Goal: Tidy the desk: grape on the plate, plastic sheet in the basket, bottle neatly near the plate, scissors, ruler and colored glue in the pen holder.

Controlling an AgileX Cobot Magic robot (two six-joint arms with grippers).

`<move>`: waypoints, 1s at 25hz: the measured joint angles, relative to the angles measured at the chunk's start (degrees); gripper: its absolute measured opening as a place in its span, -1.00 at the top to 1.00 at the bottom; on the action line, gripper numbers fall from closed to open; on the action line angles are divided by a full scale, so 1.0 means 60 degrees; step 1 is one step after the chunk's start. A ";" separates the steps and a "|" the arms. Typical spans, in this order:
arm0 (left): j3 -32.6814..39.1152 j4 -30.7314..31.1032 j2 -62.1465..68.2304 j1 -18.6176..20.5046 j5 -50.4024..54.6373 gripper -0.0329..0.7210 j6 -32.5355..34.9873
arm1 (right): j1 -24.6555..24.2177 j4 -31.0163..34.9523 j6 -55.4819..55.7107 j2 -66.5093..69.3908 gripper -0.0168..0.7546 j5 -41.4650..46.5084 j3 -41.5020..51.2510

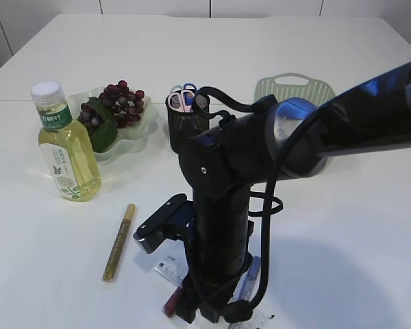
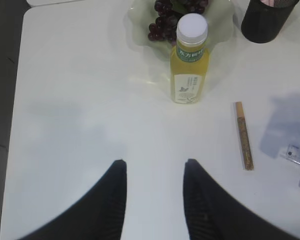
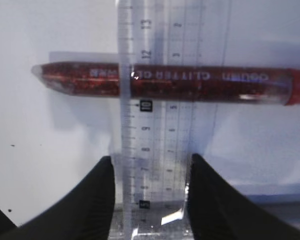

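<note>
- Right gripper (image 3: pixel 150 172): low over the near edge of the desk, fingers either side of the ruler (image 3: pixel 155 125); they flank its edges, but whether they are pinching it yet I cannot tell. Judged to be picking up the ruler, bound for the holder.
- Ruler: clear plastic, flat on the desk, running from the gripper toward 12 o'clock in the right wrist view; it lies across a red glue pen (image 3: pixel 165 82), which sits crosswise beneath it, so lifting the ruler may nudge that pen.
- Left gripper (image 2: pixel 154 190): released, nothing between the fingers, hovering above bare desk; it appears parked clear of the other arm.
- Bottle (image 1: pixel 64 140): upright, just beside the plate (image 1: pixel 140 133) at its 8 o'clock; this part looks done.
- Grapes (image 1: pixel 120 103): on the plate, with green leaves.
- Holder (image 1: pixel 187 120): black mesh, at 3 o'clock of the plate, scissors (image 1: pixel 183 94) handles showing at the top.
- Gold glue pen (image 1: pixel 119 241): flat on the desk at 5 o'clock of the bottle, yet to be stowed.
- Basket (image 1: pixel 293 88): green, at 3 o'clock of the holder; the right arm hides much of it, contents not visible.
</note>
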 joint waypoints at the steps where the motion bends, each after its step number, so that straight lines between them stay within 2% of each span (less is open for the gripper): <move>1: 0.0000 0.0000 0.0000 0.0000 0.0000 0.17 0.0000 | 0.0000 0.0000 0.0020 0.0016 0.04 0.0000 0.0000; 4: 0.0000 0.0000 0.0000 0.0000 0.0000 0.17 0.0000 | 0.0000 0.0000 0.0079 0.0016 0.17 0.0000 -0.0017; 10: 0.0000 0.0017 0.0000 0.0000 0.0000 0.17 0.0000 | 0.0000 0.0000 0.0098 0.0034 0.18 0.0357 -0.0518; 18: 0.0000 0.0017 0.0000 0.0000 0.0000 0.17 0.0000 | 0.0000 0.0000 0.0117 0.0051 0.18 0.1820 -0.1610; 25: 0.0000 0.0017 0.0000 0.0000 0.0000 0.17 0.0000 | 0.0000 0.0020 0.0257 0.0051 0.18 0.1928 -0.1749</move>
